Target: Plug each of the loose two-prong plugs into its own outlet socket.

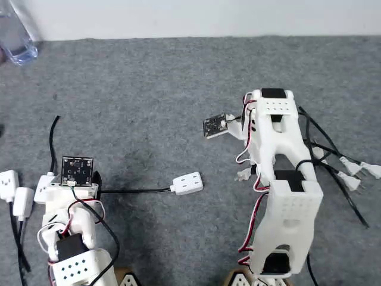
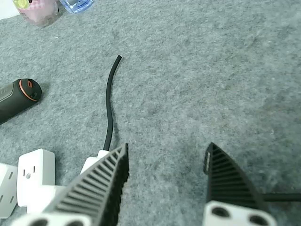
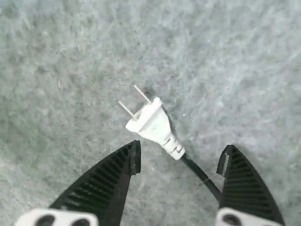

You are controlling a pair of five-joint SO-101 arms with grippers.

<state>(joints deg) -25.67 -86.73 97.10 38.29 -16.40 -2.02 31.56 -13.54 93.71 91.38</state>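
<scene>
In the right wrist view a white two-prong plug (image 3: 150, 122) lies on the grey carpet, prongs pointing away, its black cord (image 3: 200, 176) trailing back. My right gripper (image 3: 182, 147) is open just above it, one finger on each side of the plug's cord end, not touching. In the high view this plug (image 1: 242, 174) peeks out beside the right arm (image 1: 280, 179). A white outlet socket (image 1: 187, 183) lies mid-table, its black cord running to the left arm (image 1: 71, 238). My left gripper (image 2: 167, 150) is open over bare carpet.
Several white outlet blocks (image 1: 18, 193) (image 2: 35, 176) sit at the left edge, with a loose black cord (image 2: 110, 103) and a black cylinder with an orange ring (image 2: 19, 96). More plugs on cords (image 1: 354, 176) lie at the right. A bottle (image 1: 15, 42) stands far left.
</scene>
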